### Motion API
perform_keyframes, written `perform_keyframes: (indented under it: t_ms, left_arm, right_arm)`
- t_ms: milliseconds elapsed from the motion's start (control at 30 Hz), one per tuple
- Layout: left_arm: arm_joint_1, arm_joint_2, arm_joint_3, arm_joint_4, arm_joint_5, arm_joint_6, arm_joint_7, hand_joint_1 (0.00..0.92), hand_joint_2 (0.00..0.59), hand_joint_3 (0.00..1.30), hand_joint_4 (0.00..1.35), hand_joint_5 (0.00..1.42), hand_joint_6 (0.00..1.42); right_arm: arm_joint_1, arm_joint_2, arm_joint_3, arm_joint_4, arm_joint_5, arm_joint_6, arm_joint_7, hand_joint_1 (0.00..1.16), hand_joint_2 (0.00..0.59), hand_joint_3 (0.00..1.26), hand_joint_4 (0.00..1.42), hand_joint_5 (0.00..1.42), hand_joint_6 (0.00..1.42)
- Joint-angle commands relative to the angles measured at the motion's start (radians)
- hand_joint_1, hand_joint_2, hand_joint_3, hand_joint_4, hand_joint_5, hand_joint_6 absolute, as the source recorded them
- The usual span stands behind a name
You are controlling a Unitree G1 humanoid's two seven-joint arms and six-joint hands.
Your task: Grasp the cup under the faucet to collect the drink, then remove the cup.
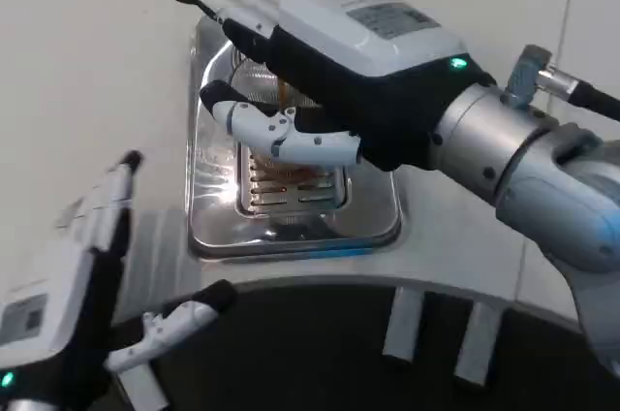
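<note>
The left hand (82, 266) hovers open beside the shiny steel drip tray (218, 227), holding nothing. On the tray's slotted grate, under the faucet, stands the clear ribbed cup (260, 81), the right hand (329, 72) open above it.

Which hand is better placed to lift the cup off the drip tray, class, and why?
The right hand: it is already open above the clear cup on the shiny metal drip tray. The left hand waits open, off to the side.
</note>
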Motion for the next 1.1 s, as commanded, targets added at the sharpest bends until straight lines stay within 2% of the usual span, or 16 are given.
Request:
perform_keyframes:
  t_ms: [33,133,300,567,1100]
  left_arm:
    - [-0.042,0.019,-0.008,0.036,-0.028,-0.016,-0.033,0.03,0.034,0.0,0.0,0.01,0.03]
    - [-0.07,0.02,-0.008,0.063,-0.039,-0.03,-0.024,0.068,0.024,0.0,0.0,0.0,0.03]
    - [-0.13,-0.005,-0.013,0.145,-0.05,-0.078,0.026,0.103,0.024,0.0,0.0,0.0,0.02]
    - [-0.228,-0.029,-0.049,0.25,-0.052,-0.104,0.063,0.165,0.034,0.0,0.0,0.0,0.01]
    - [-0.334,-0.031,-0.094,0.376,-0.059,-0.128,0.1,0.192,0.043,0.0,0.0,0.03,0.02]
  right_arm:
    - [0.043,0.008,0.02,-0.021,0.016,-0.026,0.071,0.0,0.545,0.01,0.0,0.0,0.0]
    - [0.049,0.012,0.014,-0.023,0.014,-0.021,0.079,0.0,0.549,0.02,0.0,0.0,0.0]
    - [0.043,0.021,0.009,-0.018,0.007,-0.018,0.096,0.0,0.553,0.02,0.0,0.0,0.0]
    - [0.033,0.039,-0.002,0.007,0.001,-0.026,0.108,0.0,0.555,0.02,0.0,0.0,0.0]
    - [0.039,0.066,-0.023,0.035,0.001,-0.044,0.107,0.0,0.553,0.02,0.0,0.0,0.0]
